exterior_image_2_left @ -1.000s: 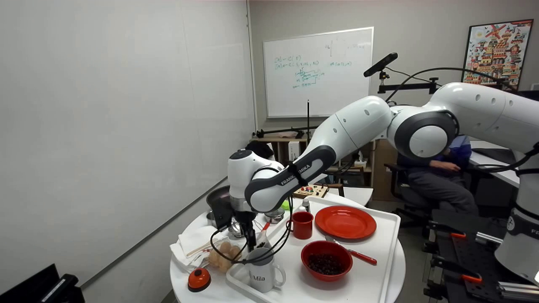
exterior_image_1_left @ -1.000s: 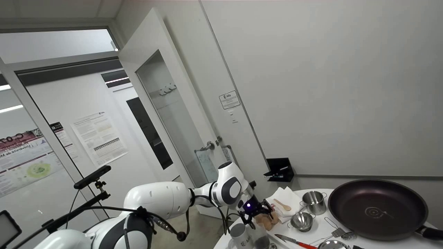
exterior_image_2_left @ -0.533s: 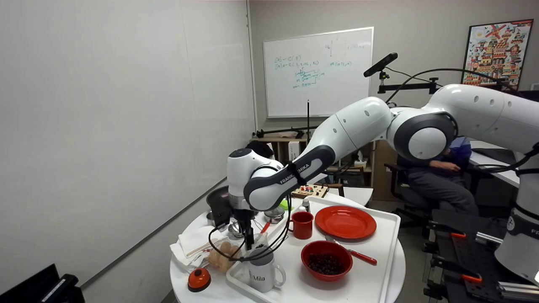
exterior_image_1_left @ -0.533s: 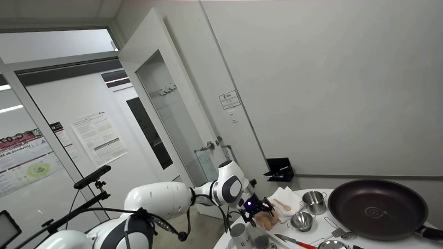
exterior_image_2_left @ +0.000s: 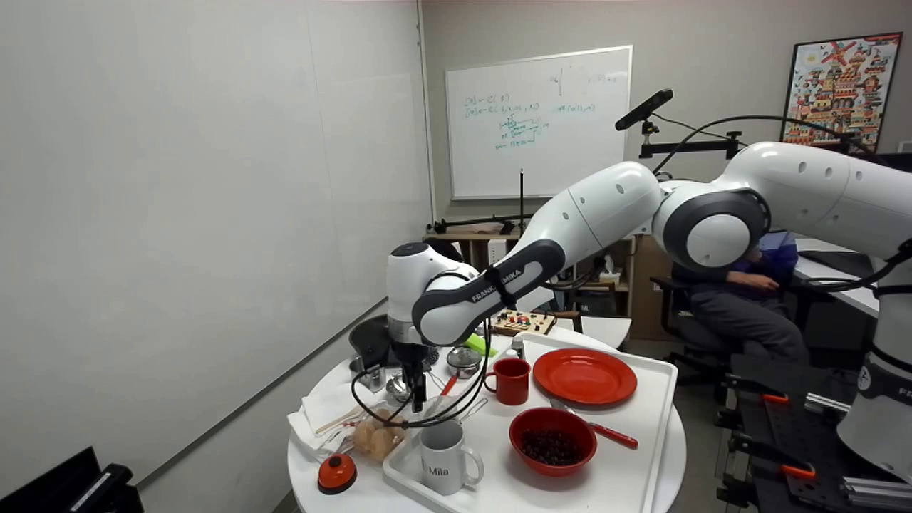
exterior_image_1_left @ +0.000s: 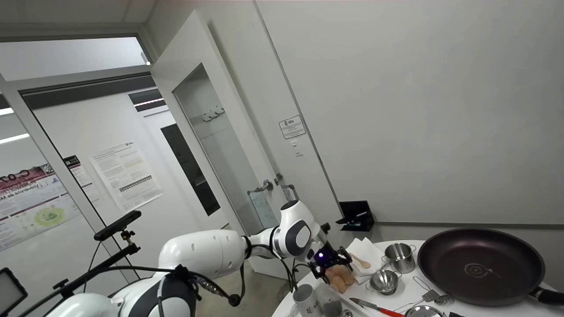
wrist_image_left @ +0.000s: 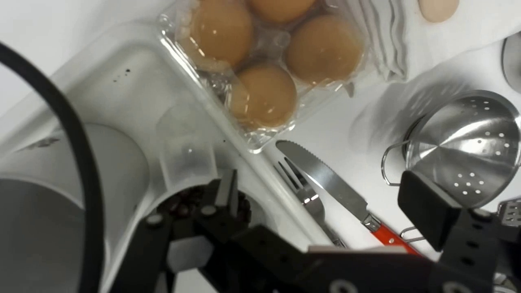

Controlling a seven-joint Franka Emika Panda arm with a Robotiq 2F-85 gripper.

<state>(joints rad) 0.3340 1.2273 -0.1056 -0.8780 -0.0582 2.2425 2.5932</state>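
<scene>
Though the hand (wrist_image_left: 319, 183) has its fingers (wrist_image_left: 427, 211) wide apart and holds nothing, one finger shows right over a clear cup (exterior_image_1_left: 328, 300) in the wrist view. So the cup is lower than the hand and a bit off to one side; how far down is hard to tell, and so is whether they touch. It stands upright near a corner of the tray (wrist_image_left: 285, 199), with dark berries (wrist_image_left: 183, 207) in it. The mug (exterior_image_2_left: 440, 459) is just beside it and leaves little room there, and a black cable (wrist_image_left: 83, 150) loops over the mug. Past the tray's rim, eggs (wrist_image_left: 264, 93) sit in a clear box (wrist_image_left: 281, 39). A fork (wrist_image_left: 313, 203) and a knife (wrist_image_left: 329, 183) lie slanted on the counter (wrist_image_left: 342, 126), seen through the gap between the fingers. The knife's long side runs from near the eggs to its red handle (wrist_image_left: 388, 237). A strainer (wrist_image_left: 468, 142) shows beside the other finger.
</scene>
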